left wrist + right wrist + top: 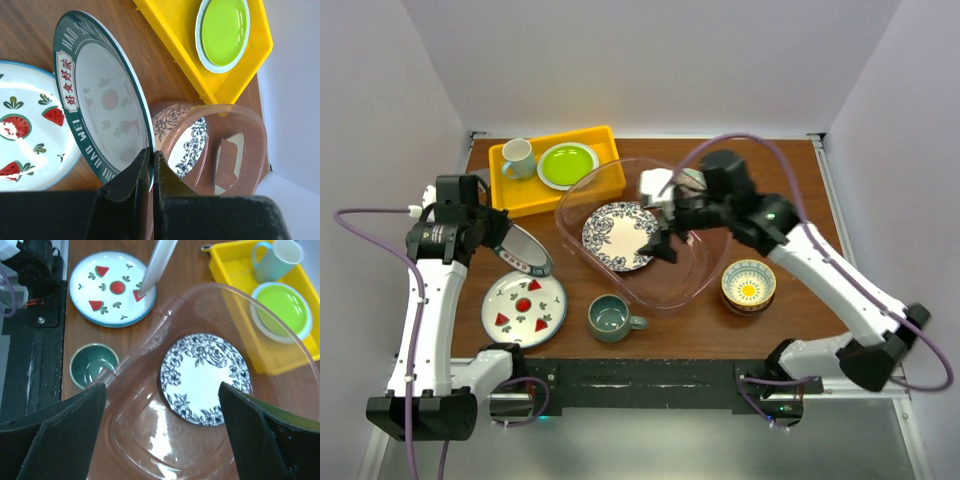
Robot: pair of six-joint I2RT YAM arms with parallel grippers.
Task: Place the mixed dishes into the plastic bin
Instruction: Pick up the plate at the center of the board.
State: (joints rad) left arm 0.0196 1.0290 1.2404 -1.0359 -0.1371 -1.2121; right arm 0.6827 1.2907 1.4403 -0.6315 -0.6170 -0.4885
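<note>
walls [650,60]: plain white, on three sides, evenly lit | table [700,335]: brown wood, faint glare

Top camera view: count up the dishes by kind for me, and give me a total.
Plates: 4 – floral plate, fruit-marked plate, dark-rimmed plate in the left gripper, lime-green plate.
Mugs: 2 – grey-green mug, pale mug.
Bowls: 2 – the bowls look stacked.
Total: 8.

Dark-rimmed plate [107,100]: "HAO WEI", red Chinese characters.
</note>
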